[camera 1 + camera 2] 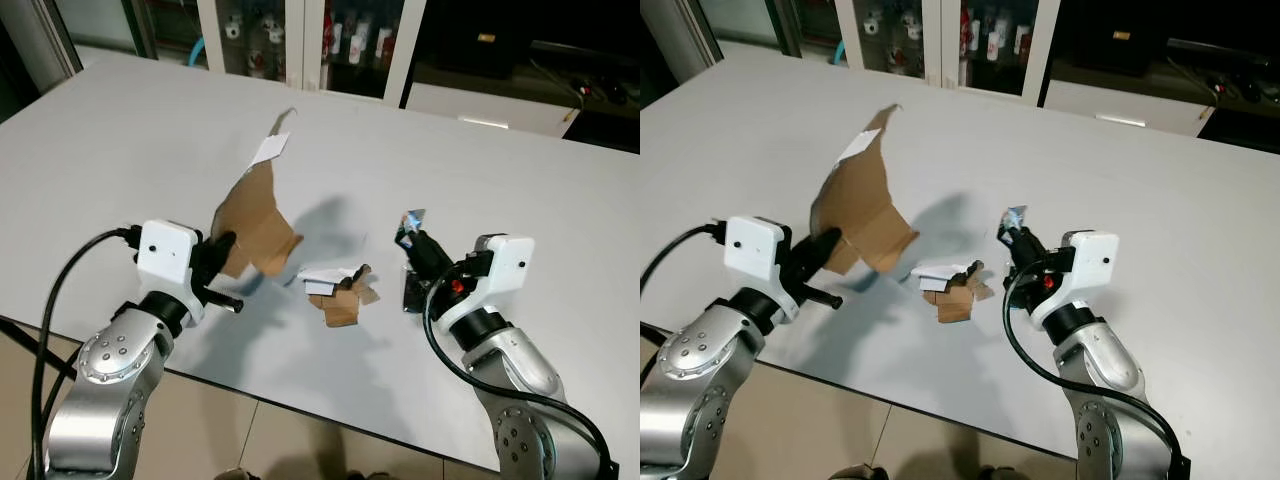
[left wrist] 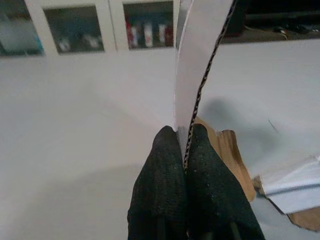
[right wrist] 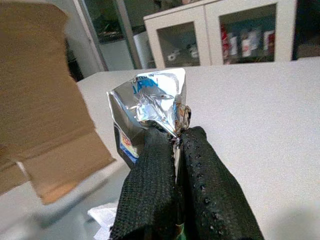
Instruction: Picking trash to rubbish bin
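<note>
the right gripper [image 3: 176, 137] has its two black mesh-textured fingers [image 3: 147, 185] pressed together on a crumpled foil wrapper [image 3: 150, 107]. the wrapper is silver and creased, with blue lettering near its upper edge and a small red and blue printed patch lower down beside one finger. it stands up above the fingertips, clear of the white table [image 3: 260, 115]. a large piece of brown cardboard [image 3: 42, 120] is raised off the table, with a flap folded at its lower end casting a shadow on the surface. a bit of white paper [image 3: 102, 217] lies on the table beneath the gripper. beyond the table's far edge stands a white glass-door cabinet [image 3: 215, 37] with bottles inside.
</note>
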